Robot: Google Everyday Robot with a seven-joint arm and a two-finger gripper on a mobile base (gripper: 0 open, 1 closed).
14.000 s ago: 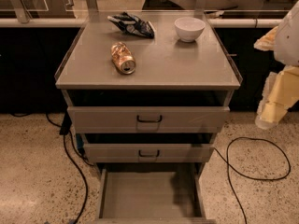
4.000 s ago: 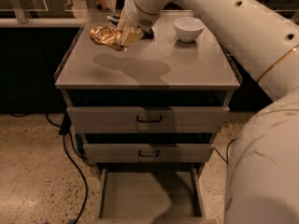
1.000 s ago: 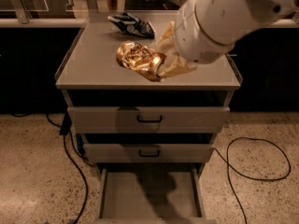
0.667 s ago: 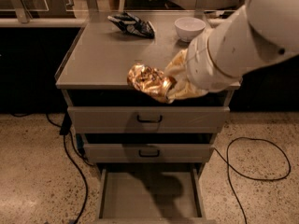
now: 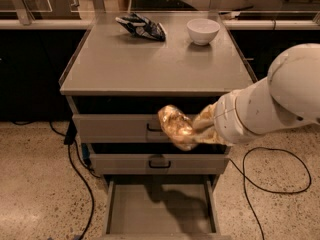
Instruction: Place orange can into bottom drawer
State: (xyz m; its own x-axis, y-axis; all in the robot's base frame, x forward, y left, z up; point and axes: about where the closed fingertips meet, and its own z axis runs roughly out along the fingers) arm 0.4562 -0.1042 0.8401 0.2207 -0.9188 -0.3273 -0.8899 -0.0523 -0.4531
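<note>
The orange can (image 5: 175,126) is a shiny, dented gold-orange can held in the air in front of the top drawer front. My gripper (image 5: 197,130) is shut on it, coming in from the right on the white arm (image 5: 270,106). The bottom drawer (image 5: 160,214) is pulled open below, a shallow grey tray with a plain floor; the can hangs well above it. The arm's shadow falls on the drawer floor.
A grey cabinet top (image 5: 155,59) carries a dark blue-and-white snack bag (image 5: 141,26) and a white bowl (image 5: 203,30) at the back. Two closed drawer fronts with black handles (image 5: 159,162) sit above the open drawer. Black cables (image 5: 80,184) lie on the speckled floor on both sides.
The gripper has carried the can off the cabinet top, forward and down, so it now hangs in front of the top drawer front above the open bottom drawer.
</note>
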